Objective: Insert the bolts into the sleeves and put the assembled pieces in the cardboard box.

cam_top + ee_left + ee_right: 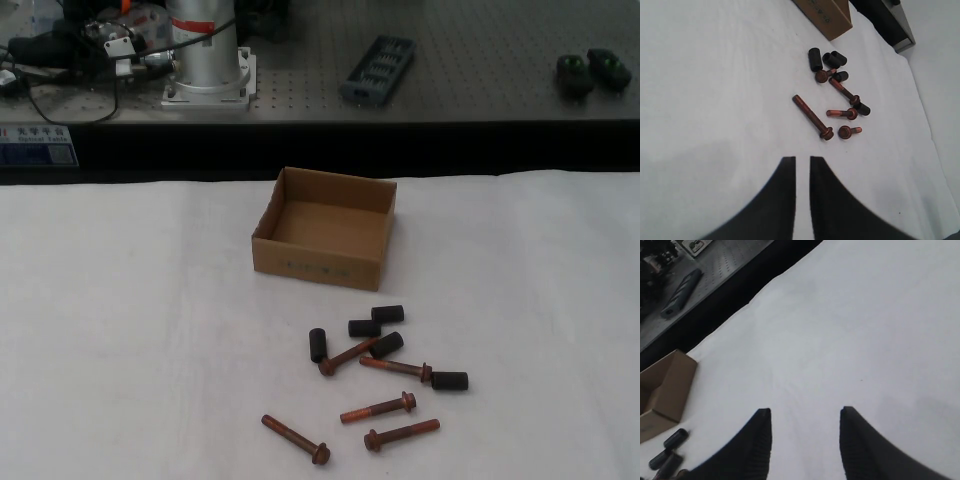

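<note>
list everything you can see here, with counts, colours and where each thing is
rusty orange flanged metal bolts: five, orange-brown, loose on the cloth in front of the box
short black sleeves: five, black, among the bolts
open brown cardboard box: one, brown, mid-cloth
white cloth: one, white, over the near bench
blue-grey slotted rack: one, behind the cloth
silvery column base: one, far left
dark green objects: two, far right
left gripper: black, fingers nearly together, holding nothing
right gripper: black, open, over cloth
</note>
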